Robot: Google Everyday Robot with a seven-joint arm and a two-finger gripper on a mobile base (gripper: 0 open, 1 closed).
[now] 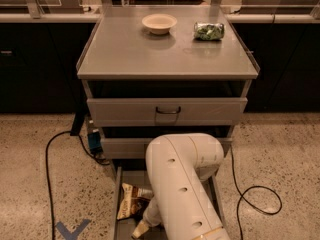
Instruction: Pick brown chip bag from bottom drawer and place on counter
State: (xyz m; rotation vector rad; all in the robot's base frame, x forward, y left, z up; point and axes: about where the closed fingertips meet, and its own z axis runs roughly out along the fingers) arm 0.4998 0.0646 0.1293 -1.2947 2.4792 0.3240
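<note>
The brown chip bag (129, 203) lies wrinkled in the left part of the open bottom drawer (118, 223), low in the camera view. My gripper (141, 228) reaches down into the drawer just right of and below the bag, close to its lower edge. My thick white arm (182, 184) hides most of the drawer floor and the rest of the gripper. The grey counter (150, 54) is the cabinet top above.
A pale bowl (159, 23) and a green and silver can sit at the back of the counter. Two drawer fronts (167, 111) are above the open drawer. Black cables (49, 184) lie on the speckled floor either side. A blue tape mark (70, 230) is at bottom left.
</note>
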